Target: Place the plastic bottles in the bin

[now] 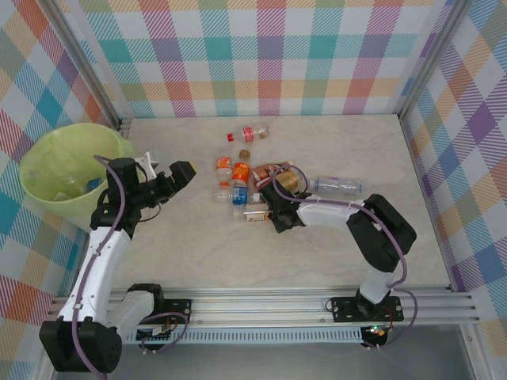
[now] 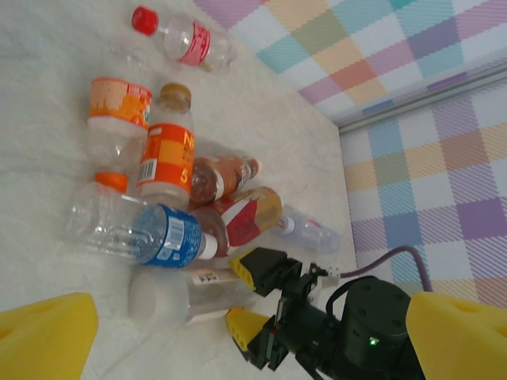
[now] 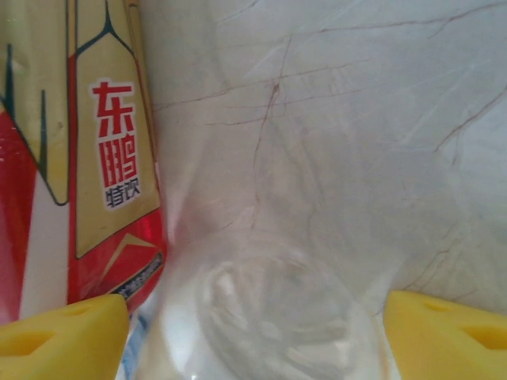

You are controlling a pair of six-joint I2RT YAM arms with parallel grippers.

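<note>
Where the counter (image 1: 333, 261) lies bare, across its near half and along the far strip, both arms have open room. Checked walls (image 1: 269, 63) close the left, far and right edges. The bin (image 1: 38, 198), lined in lime green, sits at the left edge, well apart from the heap of bottles. A few small items lie in its bottom.

The left claw (image 1: 182, 172) hangs between bin and heap, spread wide and clear of every bottle. The right claw (image 1: 265, 214) is low at the near side of the heap. Its yellow fingers (image 3: 63, 336) stand either side of a clear bottle (image 3: 269, 317); whether they press on it cannot be told.

The plastic bottles (image 1: 238, 178) lie bunched mid-counter, touching one another. A red-capped bottle (image 1: 247, 133) lies apart on the far side. A long clear bottle (image 1: 337, 186) lies just right of the heap.

The top view gives the layout, but its labels are too small to read. The left wrist view resolves an orange-label bottle (image 2: 162, 154) with a barcode, and a blue-label bottle (image 2: 162, 235) lying across its base. The right wrist view resolves a red-and-gold label (image 3: 95, 158) printed 东鹏特饮, just beside the clear bottle.
</note>
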